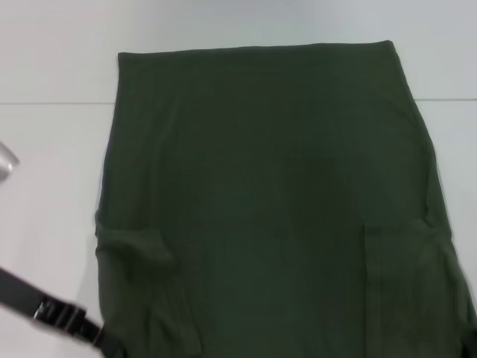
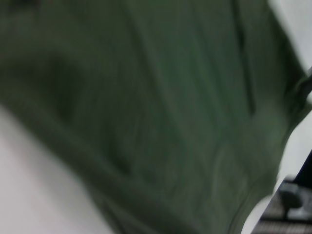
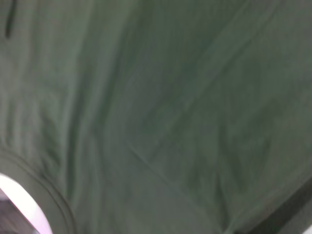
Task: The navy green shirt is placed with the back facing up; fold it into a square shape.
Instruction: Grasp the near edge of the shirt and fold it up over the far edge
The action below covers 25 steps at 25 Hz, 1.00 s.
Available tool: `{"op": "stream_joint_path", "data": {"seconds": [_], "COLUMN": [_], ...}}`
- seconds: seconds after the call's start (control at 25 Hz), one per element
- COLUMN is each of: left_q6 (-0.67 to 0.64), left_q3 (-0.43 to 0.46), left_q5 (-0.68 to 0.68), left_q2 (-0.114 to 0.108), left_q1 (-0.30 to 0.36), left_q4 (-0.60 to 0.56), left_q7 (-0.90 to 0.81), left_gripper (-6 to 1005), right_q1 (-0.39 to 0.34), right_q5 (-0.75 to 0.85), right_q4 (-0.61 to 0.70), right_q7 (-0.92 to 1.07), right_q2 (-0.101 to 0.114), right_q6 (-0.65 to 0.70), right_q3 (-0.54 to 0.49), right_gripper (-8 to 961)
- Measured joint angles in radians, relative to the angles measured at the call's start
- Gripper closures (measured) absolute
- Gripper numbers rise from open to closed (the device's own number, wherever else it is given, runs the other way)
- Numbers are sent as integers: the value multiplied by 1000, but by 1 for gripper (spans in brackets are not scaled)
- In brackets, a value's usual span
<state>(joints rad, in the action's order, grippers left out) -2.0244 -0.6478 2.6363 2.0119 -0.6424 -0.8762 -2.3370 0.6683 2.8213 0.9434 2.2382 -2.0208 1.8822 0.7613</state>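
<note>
While both sleeves lie folded inward, the navy green shirt (image 1: 268, 201) covers the table (image 1: 45, 224)

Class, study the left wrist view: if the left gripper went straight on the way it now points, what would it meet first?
Most likely the navy green shirt, whose cloth fills nearly the whole left wrist view. The left gripper's own fingers do not show, so depth is uncertain.

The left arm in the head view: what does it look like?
Only a thin black bar-shaped part of the left arm shows, with a small metallic fitting on it. It ends at the navy green shirt. Its pincer is not visible. The right arm barely shows, as a dark bit at the frame edge.
</note>
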Motion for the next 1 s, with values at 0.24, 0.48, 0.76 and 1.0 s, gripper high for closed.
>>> {"op": "stream_joint_path", "data": {"seconds": [0.24, 0.48, 0.76, 1.0], "left_q6": [109, 293, 533, 676], "left_q3": [130, 191, 227, 237], "left_q5": [-85, -156, -294, -456], "left_q2": [-32, -42, -39, -25], "left_q1": [-43, -60, -37, -3], "left_q4": [70, 104, 147, 177], "left_q7": [-3, -17, -1, 53], "left_gripper": [996, 997, 996, 996], "right_q1": [34, 42, 28, -1], "right_q5": [-69, -252, -446, -588], "right_q4": [-74, -168, -242, -286], "right_q7": [19, 56, 83, 64], "right_q2": [47, 101, 113, 103], "right_q6": [-63, -197, -415, -583], "right_q3": [-172, -245, -257, -270], "right_gripper": [914, 910, 906, 902]}}
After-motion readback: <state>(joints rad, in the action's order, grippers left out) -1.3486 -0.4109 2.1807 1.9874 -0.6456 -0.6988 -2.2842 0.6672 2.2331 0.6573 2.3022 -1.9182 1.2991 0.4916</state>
